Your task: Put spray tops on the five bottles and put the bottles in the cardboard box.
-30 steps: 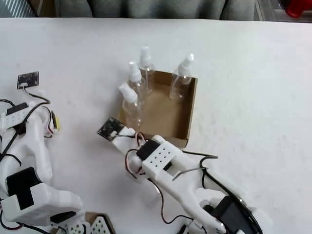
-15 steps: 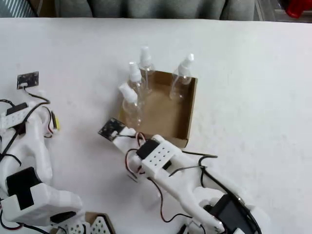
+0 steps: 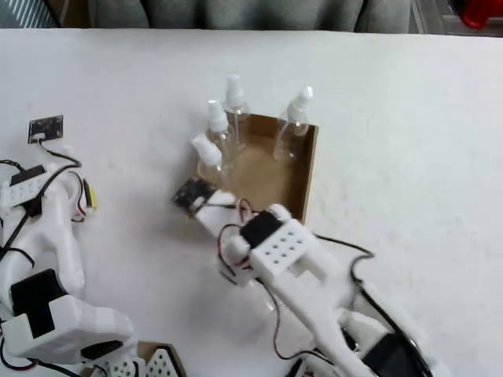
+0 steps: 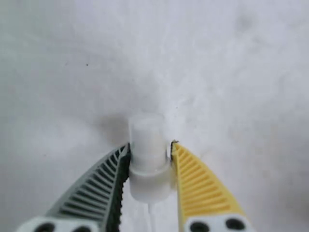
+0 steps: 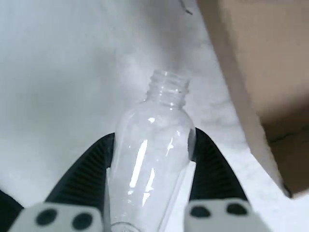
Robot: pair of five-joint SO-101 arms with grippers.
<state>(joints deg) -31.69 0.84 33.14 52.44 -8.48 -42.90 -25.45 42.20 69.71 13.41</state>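
Note:
My right gripper (image 5: 153, 137) is shut on a clear bottle (image 5: 154, 140) with a bare threaded neck and no top, close to the cardboard box (image 5: 251, 58). In the high view the right arm (image 3: 279, 251) covers the near left corner of the box (image 3: 308, 177). Several capped bottles stand at the box: one at the back right (image 3: 294, 119), one at the back left (image 3: 234, 108), and two along its left side (image 3: 216, 129) (image 3: 208, 161). My left gripper (image 4: 149, 146) is shut on a white spray top (image 4: 148, 159) over the bare table, far left (image 3: 89, 196).
The left arm's white body (image 3: 47, 259) and cables fill the near left corner of the table. The right arm's base (image 3: 369, 345) takes up the near right. A small circuit board (image 3: 45, 128) sits at the left. White table (image 3: 409, 118) lies open right of the box.
The right arm has moved forward and to the right, onto the box's near left corner. The left arm has kept still.

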